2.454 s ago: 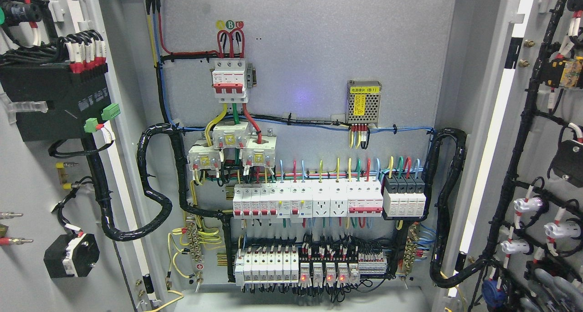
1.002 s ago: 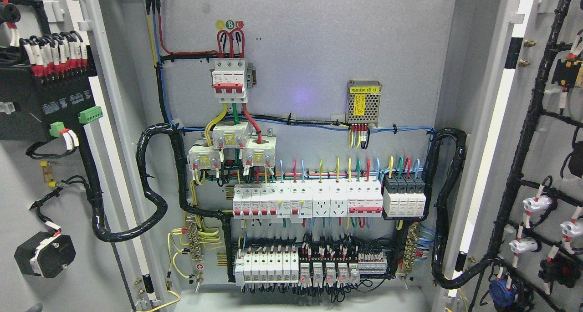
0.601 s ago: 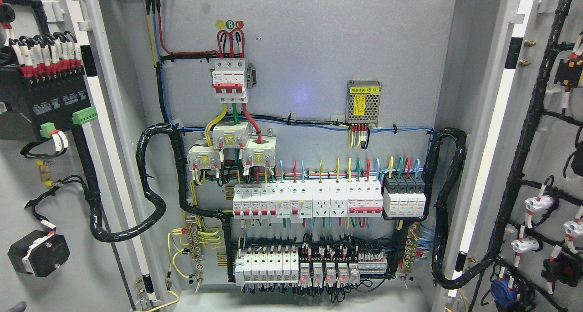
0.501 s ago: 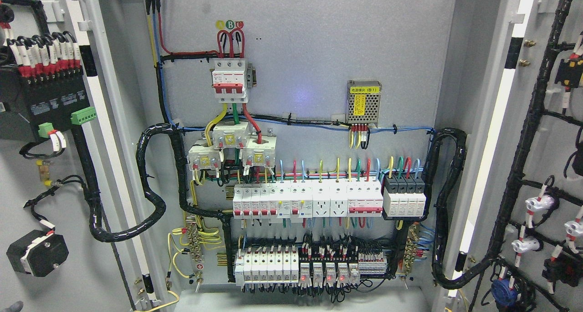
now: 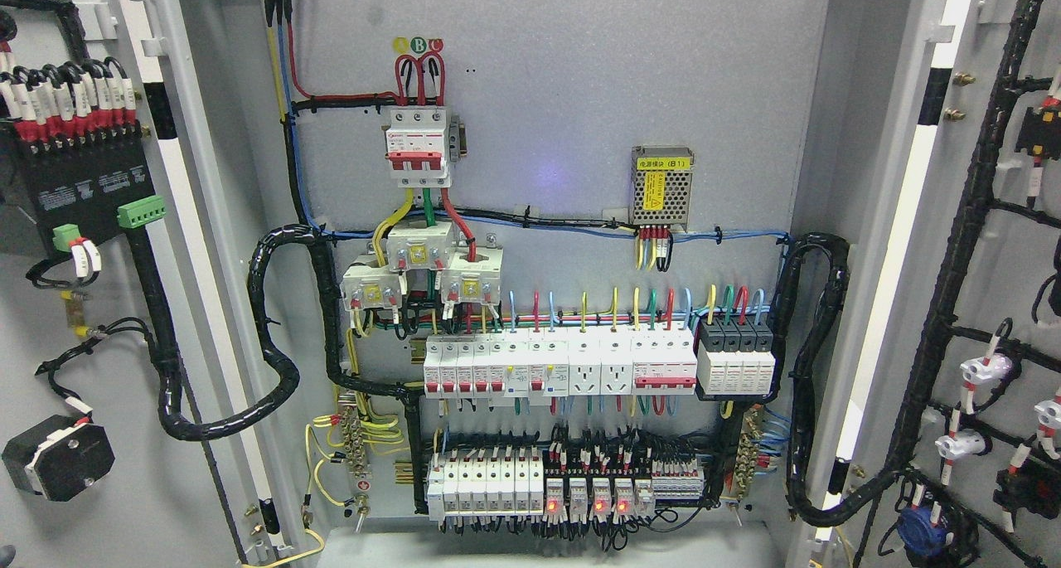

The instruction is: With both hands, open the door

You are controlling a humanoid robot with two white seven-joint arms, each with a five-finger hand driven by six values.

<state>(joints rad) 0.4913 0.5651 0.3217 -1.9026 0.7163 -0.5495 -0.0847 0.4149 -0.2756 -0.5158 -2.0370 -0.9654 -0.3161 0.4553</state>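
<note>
Nearest to me, at the very bottom left corner, I see a small grey sliver (image 5: 6, 554) that may be the tip of my left hand. So little of it shows that I cannot tell whether it is wide, narrow or holding anything. My right hand is out of view altogether.

Just above and to the right of that sliver hangs the left door (image 5: 116, 485), swung out toward me so that I look onto its inner face. A round black part (image 5: 58, 456) sits directly above the sliver, and a black box (image 5: 83, 182) with red-tipped wires is higher up. Far across from the sliver, on the opposite side, the right door (image 5: 1013, 279) stands swung out the same way, with a black cable bundle (image 5: 953, 261) branching over its inner face. Neither door is touched by anything that I can see.

Beyond both doors, well behind the sliver, the cabinet stands fully exposed. I can see its grey back panel (image 5: 580, 95), a breaker (image 5: 419, 145) near the top, a mesh box (image 5: 661, 185) to that breaker's right, a long row of switches (image 5: 564, 367), and small red lights (image 5: 597, 506) in the bottom row.

I judge the job essentially done, since both doors are wide enough that nothing inside is covered. What is left, if anything, is to bring my arms clear and check that the doors stay where they are.
</note>
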